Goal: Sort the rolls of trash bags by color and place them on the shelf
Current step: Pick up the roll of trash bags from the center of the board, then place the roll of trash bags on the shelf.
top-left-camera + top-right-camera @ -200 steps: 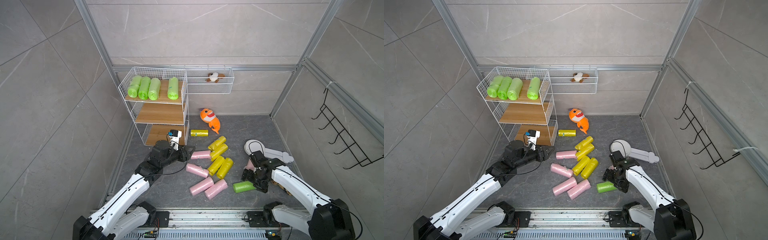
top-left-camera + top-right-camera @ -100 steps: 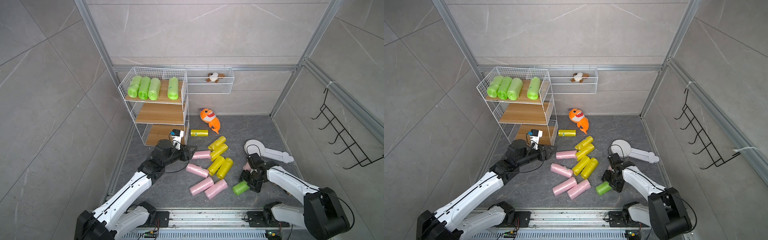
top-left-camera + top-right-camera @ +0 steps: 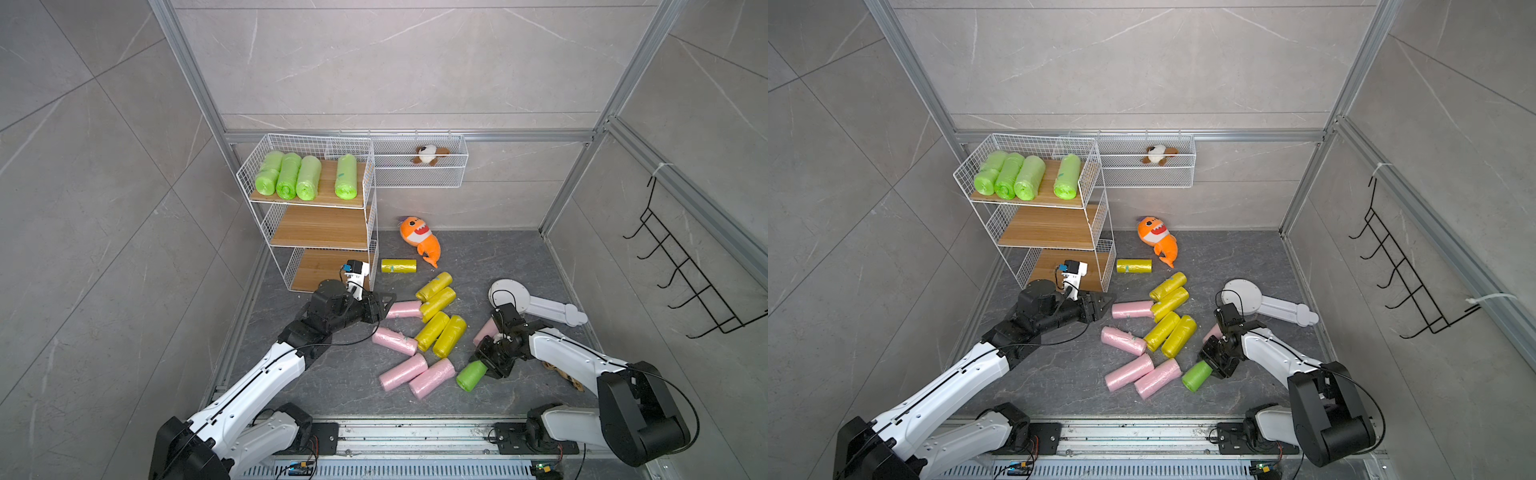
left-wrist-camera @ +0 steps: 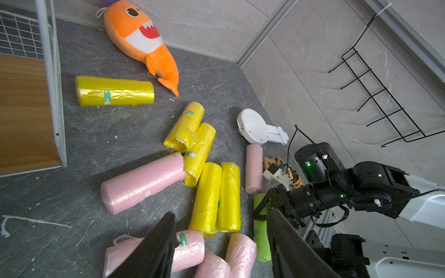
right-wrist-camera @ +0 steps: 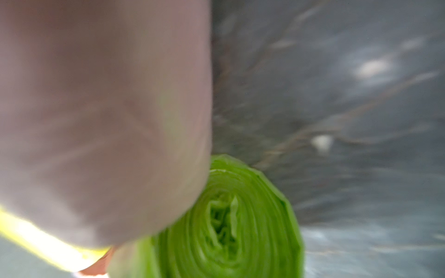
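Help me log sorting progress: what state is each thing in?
Shelf: top board holds four green rolls.
Loose green roll: end clamped by right gripper.
Left gripper: open, empty.
Yellow rolls: five, lying on floor.
Pink rolls: five, lying on floor.

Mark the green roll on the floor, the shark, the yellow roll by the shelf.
Green roll (image 3: 468, 376): in a top view, exposed side.
Shark (image 3: 417, 237): in a top view, mid-body.
Yellow roll (image 3: 398, 266): in a top view, mid-length.

Four lime-green rolls (image 3: 305, 178) lie parallel on the top wooden board of the three-tier white wire shelf (image 3: 320, 226), while five yellow rolls (image 3: 432, 331), five pale-pink rolls (image 3: 403, 371) and a fifth green roll (image 3: 469, 376) lie scattered on the grey floor (image 3: 332, 374).
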`<state>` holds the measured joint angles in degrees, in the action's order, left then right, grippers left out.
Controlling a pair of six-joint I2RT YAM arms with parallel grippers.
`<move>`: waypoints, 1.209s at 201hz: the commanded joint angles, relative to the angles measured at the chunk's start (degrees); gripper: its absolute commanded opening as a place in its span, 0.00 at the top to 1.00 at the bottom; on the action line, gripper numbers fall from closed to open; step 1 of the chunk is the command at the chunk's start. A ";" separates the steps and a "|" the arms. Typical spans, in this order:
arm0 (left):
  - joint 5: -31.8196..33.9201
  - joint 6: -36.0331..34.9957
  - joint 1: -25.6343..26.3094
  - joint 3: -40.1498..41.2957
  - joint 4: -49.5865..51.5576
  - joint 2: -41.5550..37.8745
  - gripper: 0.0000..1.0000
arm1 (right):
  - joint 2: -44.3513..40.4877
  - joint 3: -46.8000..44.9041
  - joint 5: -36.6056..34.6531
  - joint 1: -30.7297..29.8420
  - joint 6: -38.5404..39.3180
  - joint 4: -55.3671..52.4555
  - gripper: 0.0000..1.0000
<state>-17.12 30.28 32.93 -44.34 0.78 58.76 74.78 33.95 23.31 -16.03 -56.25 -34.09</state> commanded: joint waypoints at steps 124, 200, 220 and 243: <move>4.18 16.22 9.45 1.63 -25.67 2.45 0.26 | -11.18 26.24 1.21 -6.47 -7.18 17.11 0.51; 7.33 23.27 14.36 1.54 -39.14 7.16 0.12 | -7.34 31.40 -0.84 -12.06 -10.74 29.51 0.51; 7.36 24.38 14.77 1.42 -40.85 8.02 0.11 | -7.03 31.52 -1.07 -13.13 -10.95 30.61 0.52; 6.84 25.16 14.96 0.53 -41.65 9.12 0.11 | -7.00 31.79 -1.25 -13.83 -11.07 31.48 0.52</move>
<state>-10.59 53.56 47.53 -41.41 -35.22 67.16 68.05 63.35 22.70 -29.15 -66.26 -7.40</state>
